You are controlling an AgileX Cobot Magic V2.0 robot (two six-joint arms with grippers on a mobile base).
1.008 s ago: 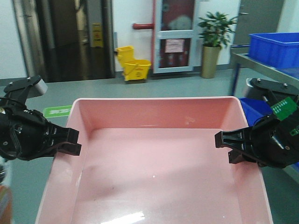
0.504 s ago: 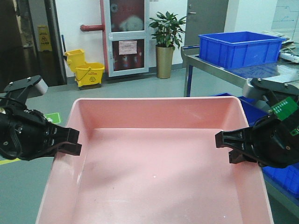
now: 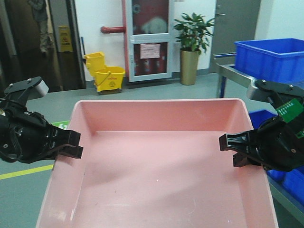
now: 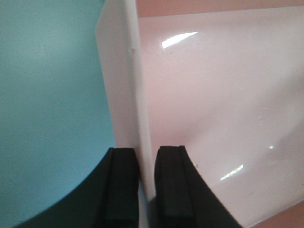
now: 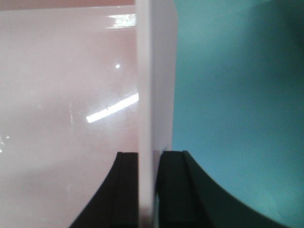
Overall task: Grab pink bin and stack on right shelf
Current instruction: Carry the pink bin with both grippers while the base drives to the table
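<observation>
The left end effector (image 3: 74, 145) and right end effector (image 3: 228, 149) each pinch a side wall of the bin (image 3: 156, 166), held above the floor (image 3: 21, 199) as before. Only the room shifted: crate (image 3: 273, 52) and plant (image 3: 192, 33) slid rightward, so the base is probably turning. No shelf shows yet.

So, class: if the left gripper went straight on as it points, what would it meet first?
Probably the left wall of the shallow pale-pink plastic bin, which is already pinched by the left gripper.
</observation>
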